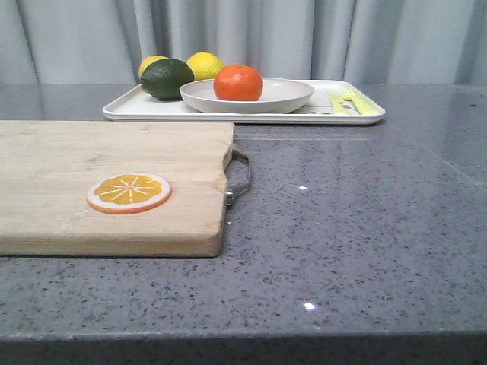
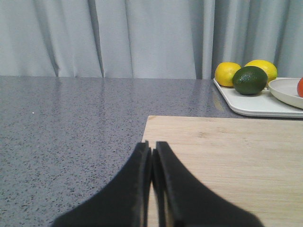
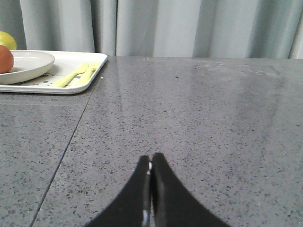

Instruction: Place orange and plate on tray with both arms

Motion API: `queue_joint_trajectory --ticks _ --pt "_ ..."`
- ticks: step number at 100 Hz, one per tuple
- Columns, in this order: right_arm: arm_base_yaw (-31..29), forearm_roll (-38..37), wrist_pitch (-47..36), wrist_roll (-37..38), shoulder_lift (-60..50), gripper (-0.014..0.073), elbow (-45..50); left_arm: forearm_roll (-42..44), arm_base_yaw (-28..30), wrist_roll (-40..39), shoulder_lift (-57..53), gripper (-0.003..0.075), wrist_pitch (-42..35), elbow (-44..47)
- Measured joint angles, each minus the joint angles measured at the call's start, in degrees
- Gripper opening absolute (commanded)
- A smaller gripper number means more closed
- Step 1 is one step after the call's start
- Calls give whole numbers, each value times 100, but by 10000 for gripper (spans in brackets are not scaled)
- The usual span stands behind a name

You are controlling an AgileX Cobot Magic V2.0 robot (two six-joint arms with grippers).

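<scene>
Tray [image 1: 122, 111]: white, rectangular, at the far side of the grey stone table [image 1: 365, 228], in front of a grey curtain [image 1: 304, 38].

Plate [image 1: 289, 95]: off-white, shallow, resting on the tray near its middle.

Orange [image 1: 237, 82]: whole, sitting in the plate. The front view shows all of it; each wrist view catches only a sliver at the picture's edge.

Lemons [image 1: 205, 65]: two, on the tray's left end behind a dark green lime [image 1: 167, 78]. The right wrist view shows only a scrap of one lemon.

Yellow fork marks [image 1: 346, 100]: on the tray's right end, clearest in the right wrist view, not seen from the left wrist.

Cutting board [image 1: 76, 182]: wooden, near left of the table, metal handle [image 1: 240, 179] on its right end. An orange slice [image 1: 128, 192] lies flat on it, seen in the front view alone.

Left gripper [image 2: 153, 158]: fingers pressed together, empty, over the board's edge. Seen only by its own wrist camera.

Right gripper [image 3: 151, 163]: fingers together, empty, over bare table, well apart from the tray.
</scene>
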Motion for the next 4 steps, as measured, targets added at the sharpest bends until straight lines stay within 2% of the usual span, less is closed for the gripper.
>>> queue_joint_trajectory --ticks 4 --pt "0 0 0 0 0 -67 0 0 0 0 0 -20 0 0"
